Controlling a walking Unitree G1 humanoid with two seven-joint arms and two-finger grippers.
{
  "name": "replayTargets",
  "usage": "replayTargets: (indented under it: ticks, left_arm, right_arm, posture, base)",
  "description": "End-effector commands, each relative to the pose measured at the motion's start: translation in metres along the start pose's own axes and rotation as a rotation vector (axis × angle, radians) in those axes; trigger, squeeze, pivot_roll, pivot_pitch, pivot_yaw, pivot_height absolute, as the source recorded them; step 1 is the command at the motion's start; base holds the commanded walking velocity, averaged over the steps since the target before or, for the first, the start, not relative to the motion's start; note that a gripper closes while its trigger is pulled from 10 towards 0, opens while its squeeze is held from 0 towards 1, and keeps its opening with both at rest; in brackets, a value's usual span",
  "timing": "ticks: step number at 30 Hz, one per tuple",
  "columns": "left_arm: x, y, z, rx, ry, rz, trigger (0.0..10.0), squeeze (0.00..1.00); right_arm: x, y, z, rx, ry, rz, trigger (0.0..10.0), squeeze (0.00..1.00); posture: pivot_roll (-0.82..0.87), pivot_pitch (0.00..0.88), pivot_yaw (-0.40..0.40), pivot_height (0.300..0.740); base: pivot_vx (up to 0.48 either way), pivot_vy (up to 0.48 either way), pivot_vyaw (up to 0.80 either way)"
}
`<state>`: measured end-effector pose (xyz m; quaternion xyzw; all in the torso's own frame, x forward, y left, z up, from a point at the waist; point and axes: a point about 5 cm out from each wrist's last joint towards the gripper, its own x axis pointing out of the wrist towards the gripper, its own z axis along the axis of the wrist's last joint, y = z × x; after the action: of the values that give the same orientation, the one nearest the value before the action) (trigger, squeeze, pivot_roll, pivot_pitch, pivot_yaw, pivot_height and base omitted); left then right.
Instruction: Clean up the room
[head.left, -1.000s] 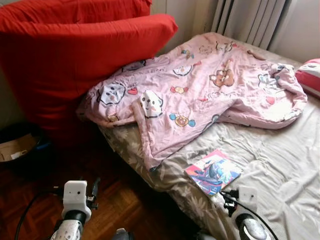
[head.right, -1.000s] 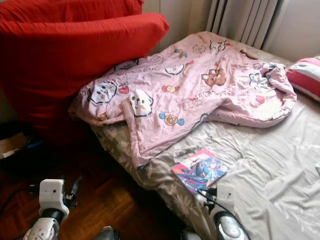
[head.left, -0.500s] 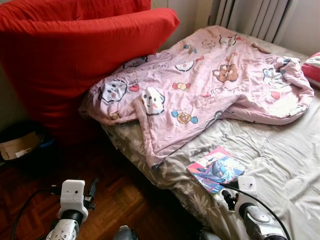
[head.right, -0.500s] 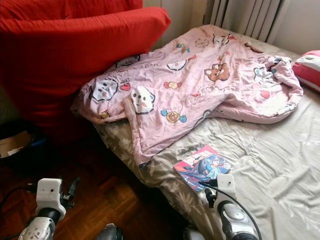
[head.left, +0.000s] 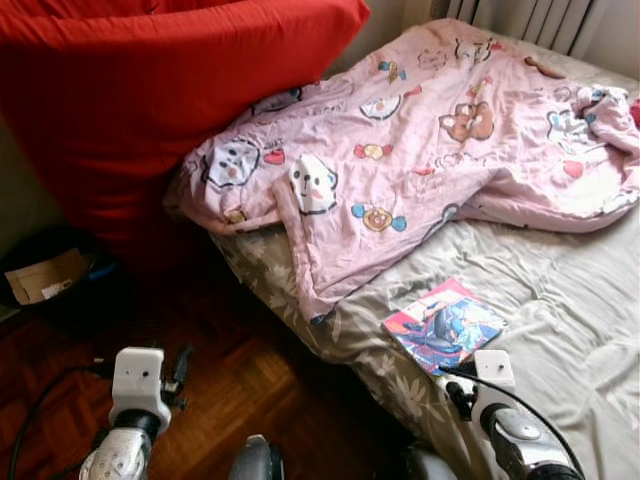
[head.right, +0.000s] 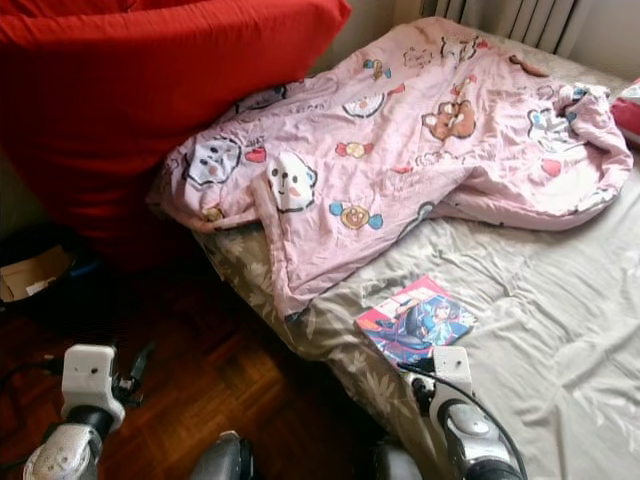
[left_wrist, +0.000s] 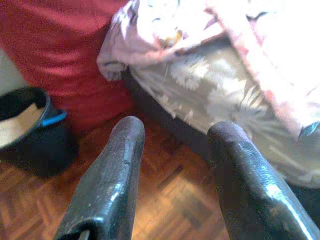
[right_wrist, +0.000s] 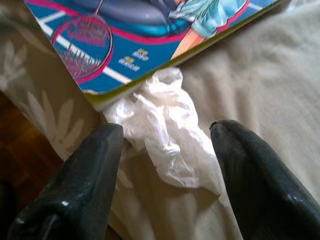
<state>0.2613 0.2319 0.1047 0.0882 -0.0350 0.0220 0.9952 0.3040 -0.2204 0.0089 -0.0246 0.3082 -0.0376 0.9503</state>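
Where the bed (head.left: 560, 330) runs across the right half of the frame, a crumpled white tissue (right_wrist: 165, 135) lies on the grey sheet, tucked against the near edge of a colourful comic book (head.left: 445, 325) — touching it, part of it seemingly under the book's corner. The right hand (right_wrist: 165, 165) hovers low over that tissue with its two black fingers (right_wrist: 85, 180) spread apart, one on either side of the wad, gripping nothing. In the head views the right wrist sits at the lower right of the frame, just below the book.

The left hand (left_wrist: 175, 170) is at the lower left of the frame above the dark parquet floor (head.left: 230, 400), fingers likewise parted and empty. Its wrist camera looks toward the floral bed edge and a dark bin (left_wrist: 30, 130) holding a piece of cardboard — the same bin (head.left: 50, 285) shows at the middle left of the frame beside the red cushions.

A pink cartoon-print blanket (head.left: 420, 150) is rumpled across the upper centre of the bed, one corner hanging over the mattress side. A large red cushion (head.left: 150, 100) fills the upper left, leaning over the blanket's edge.
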Motion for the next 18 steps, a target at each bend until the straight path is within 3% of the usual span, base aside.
replayTargets:
  ticks: [1, 9, 16, 17, 18]
  left_arm:
    - [-0.003, 0.000, 0.000, 0.014, 0.020, -0.016, 10.0, 0.00]
    - [-0.005, -0.006, 0.014, 0.014, 0.001, -0.038, 10.0, 0.00]
    - [-0.015, -0.005, 0.021, 0.021, -0.001, -0.033, 10.0, 0.00]
    - [-0.017, -0.002, 0.024, 0.024, -0.007, -0.005, 10.0, 0.00]
    - [-0.017, -0.002, 0.024, 0.024, -0.007, -0.005, 10.0, 0.00]
  right_arm:
    - [-0.001, -0.001, -0.011, -0.006, 0.036, -0.007, 10.0, 0.00]
    - [-0.001, 0.003, -0.010, -0.016, 0.028, 0.004, 10.0, 0.00]
    - [0.000, 0.012, -0.008, 0.002, 0.002, 0.036, 10.0, 0.00]
    - [0.001, 0.017, -0.006, 0.067, -0.003, 0.037, 10.0, 0.00]
    - [0.001, 0.017, -0.006, 0.067, -0.003, 0.037, 10.0, 0.00]
  posture:
    - [0.14, 0.363, 0.042, 0.632]
    - [0.15, 0.394, 0.041, 0.632]
    - [0.19, 0.428, 0.050, 0.632]
    - [0.19, 0.433, 0.050, 0.632]
    - [0.19, 0.433, 0.050, 0.632]
  base:
    - [0.000, 0.000, 0.00]
    - [0.000, 0.000, 0.00]
    - [0.000, 0.000, 0.00]
    - [0.000, 0.000, 0.00]
    - [0.000, 0.000, 0.00]
